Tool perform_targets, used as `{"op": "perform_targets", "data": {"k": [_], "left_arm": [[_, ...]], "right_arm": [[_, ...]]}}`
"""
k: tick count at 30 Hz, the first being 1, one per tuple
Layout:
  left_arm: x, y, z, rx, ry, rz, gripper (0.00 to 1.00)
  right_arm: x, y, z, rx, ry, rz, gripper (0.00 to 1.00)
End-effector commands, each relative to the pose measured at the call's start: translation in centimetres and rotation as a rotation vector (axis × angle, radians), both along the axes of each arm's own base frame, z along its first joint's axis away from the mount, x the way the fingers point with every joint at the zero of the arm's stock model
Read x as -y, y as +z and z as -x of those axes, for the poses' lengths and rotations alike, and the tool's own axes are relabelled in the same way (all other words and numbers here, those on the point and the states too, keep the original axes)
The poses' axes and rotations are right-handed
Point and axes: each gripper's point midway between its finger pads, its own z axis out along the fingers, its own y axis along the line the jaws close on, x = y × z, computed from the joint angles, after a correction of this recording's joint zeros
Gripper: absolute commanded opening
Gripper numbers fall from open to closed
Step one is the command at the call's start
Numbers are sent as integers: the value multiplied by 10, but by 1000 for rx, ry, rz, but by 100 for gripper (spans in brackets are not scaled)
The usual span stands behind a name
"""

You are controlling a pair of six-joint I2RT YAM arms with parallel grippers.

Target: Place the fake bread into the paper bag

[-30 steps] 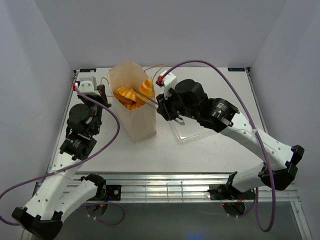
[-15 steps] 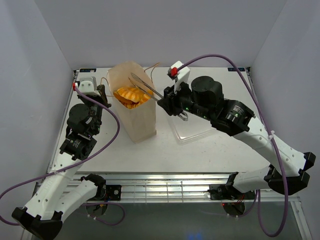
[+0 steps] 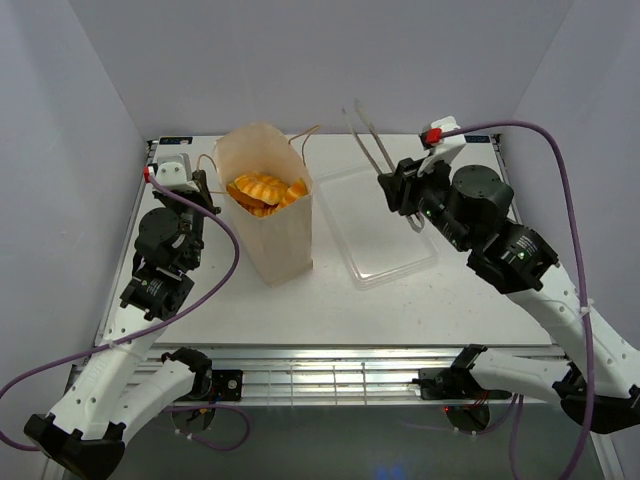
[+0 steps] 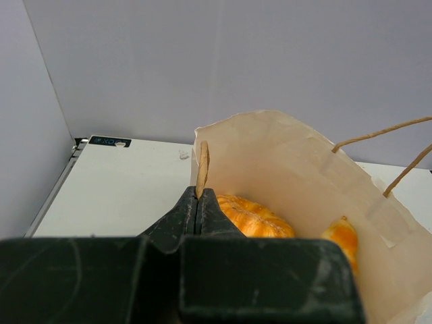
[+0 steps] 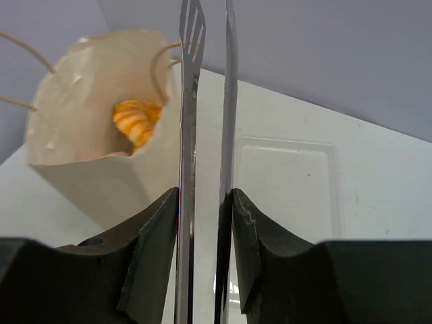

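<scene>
Leftmost, our left gripper (image 4: 198, 197) has its jaws pinched shut on the handle of the paper bag (image 3: 281, 238), which stands upright on the tabletop (image 3: 330, 300). Inside it we see the orange and golden bread (image 3: 263, 190) piled near the top. Just right of the bag, the clear tray (image 3: 392, 245) looks empty, and we spot no loose bread. Farther right, our right gripper (image 3: 398, 188) has its jaws clamped on metal tongs (image 3: 363, 135), raised and carrying nothing. We judge the loading done, or nearly so.

Pale grey walls (image 3: 300, 60) enclose a white table (image 3: 400, 300); even lighting.
</scene>
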Motion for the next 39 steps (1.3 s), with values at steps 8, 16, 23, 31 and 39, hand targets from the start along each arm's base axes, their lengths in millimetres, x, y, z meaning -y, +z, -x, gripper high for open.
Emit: {"op": "perform_targets", "data": {"k": [8,16,23,31,39], "left_arm": [[-3,-3,-2,-5,32,4,1],[-1,-2,-1,2,15,8,2],[0,1,1,8,5,12,3],[1,2,2,13,-6,20,6],[1,5,4,22,-8,26,7]], "right_arm": [[107,-124,-87,-225,-239,-135,42],[179,-218,-125,-352,-460,-124,44],[211,-250,-151,-421,-524,-116,45],[225,-306,-159,-516,-558,-101,51],[244,-339,-159,-584,-606,-86,52]]}}
